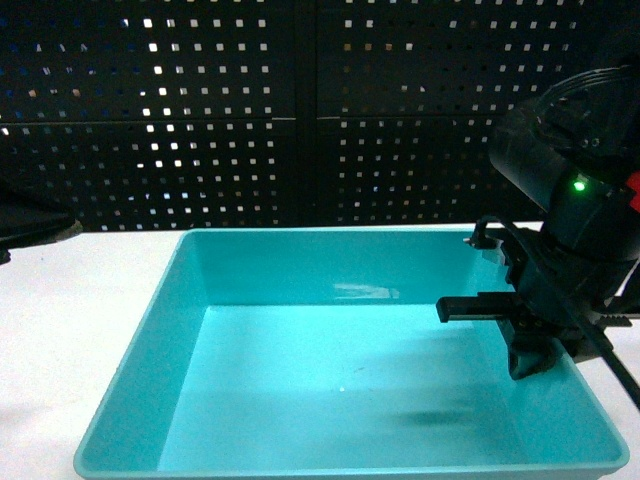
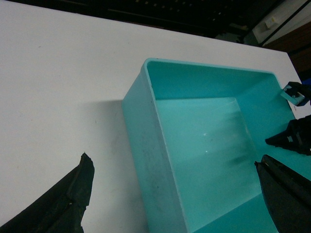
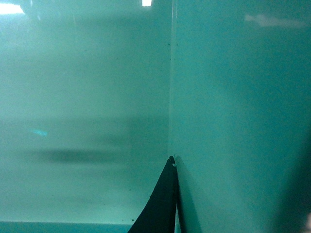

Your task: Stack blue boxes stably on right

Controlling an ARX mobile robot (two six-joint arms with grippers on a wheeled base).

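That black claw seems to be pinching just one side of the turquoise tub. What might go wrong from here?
The right gripper sits on the right wall of the blue tub, one finger pressed against its inside face. Held by one wall only, the wide tub may tilt or slip when lifted. The left gripper hangs open out past the tub's other side, giving no support. No second tub is in view, so alignment cannot be judged.

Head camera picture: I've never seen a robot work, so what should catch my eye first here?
The big turquoise tub fills most of the view, sitting open and empty on a white table. At its right wall the robot's black right claw reaches over the rim, one finger pressed against the wall's inner face. Behind stands a dark perforated panel with light glinting through its holes.
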